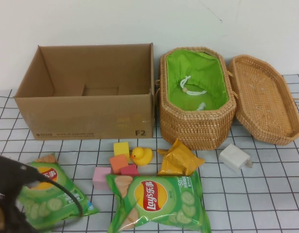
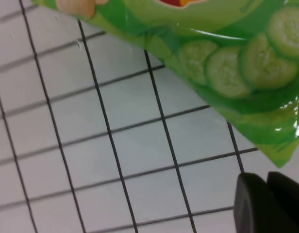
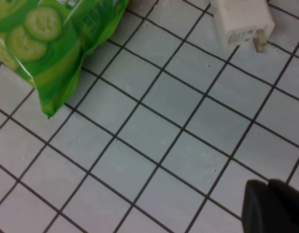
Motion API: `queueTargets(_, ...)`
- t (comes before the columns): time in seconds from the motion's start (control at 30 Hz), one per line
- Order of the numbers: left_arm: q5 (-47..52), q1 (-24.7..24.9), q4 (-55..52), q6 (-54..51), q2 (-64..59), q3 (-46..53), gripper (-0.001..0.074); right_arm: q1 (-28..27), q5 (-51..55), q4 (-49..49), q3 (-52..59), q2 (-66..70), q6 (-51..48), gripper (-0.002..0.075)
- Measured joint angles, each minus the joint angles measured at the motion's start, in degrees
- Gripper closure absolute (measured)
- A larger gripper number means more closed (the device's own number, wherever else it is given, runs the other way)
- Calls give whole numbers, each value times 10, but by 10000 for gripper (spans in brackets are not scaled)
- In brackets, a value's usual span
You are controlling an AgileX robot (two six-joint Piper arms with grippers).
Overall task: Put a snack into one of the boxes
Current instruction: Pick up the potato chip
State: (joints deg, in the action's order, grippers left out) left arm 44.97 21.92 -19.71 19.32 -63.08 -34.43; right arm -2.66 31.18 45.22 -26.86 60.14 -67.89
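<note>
We see two green crinkly Lay's cucumber chip bags on the white gridded tabletop (image 1: 266, 204): the near-left chip bag (image 1: 50, 199) lies at the front left corner, and the larger central chip bag (image 1: 157, 201) lies front and centre. Our left gripper (image 2: 271, 204) hangs low at the front left, its dark arm crossing the near-left bag in the high view; its fingers are pressed together and hold nothing. From its wrist camera that bag's corner shows just beside the fingertips, apart from them. That bag's long axis runs slanting from the far left toward the near right.

Our right gripper (image 3: 278, 206) is out of the high view; its wrist camera shows it closed and empty, over bare grid clear of both the central bag's corner and the white plug-in charger block (image 1: 235, 158).

We judge the left arm nearer a snack, though the fingers must part first.

Behind stand the open brown cardboard box (image 1: 86, 92) on the left and the woven wicker basket with green cloth lining (image 1: 197, 97), its wicker lid (image 1: 266, 99) lying off beside it. Foam blocks, a yellow rubber duck (image 1: 141, 156) and a yellow foil packet (image 1: 178, 159) lie between the snacks and the boxes.
</note>
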Motion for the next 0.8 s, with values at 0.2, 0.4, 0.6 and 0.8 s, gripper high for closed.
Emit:
queueTargets(0.2, -20, 118, -65, 44, -17, -1, 482, 0, 0, 9, 0, 0, -6, 727)
queueTargets(0.4, -31, 150, -129, 116, -62, -1, 297, 0, 1, 20, 0, 0, -11, 727)
queueTargets(0.6, -40, 150, -145, 134, -133, -1, 282, 0, 3, 22, 0, 0, -12, 727)
queueTargets(0.8, -40, 150, -172, 195, -184, -5, 282, 0, 3, 24, 0, 0, -12, 727)
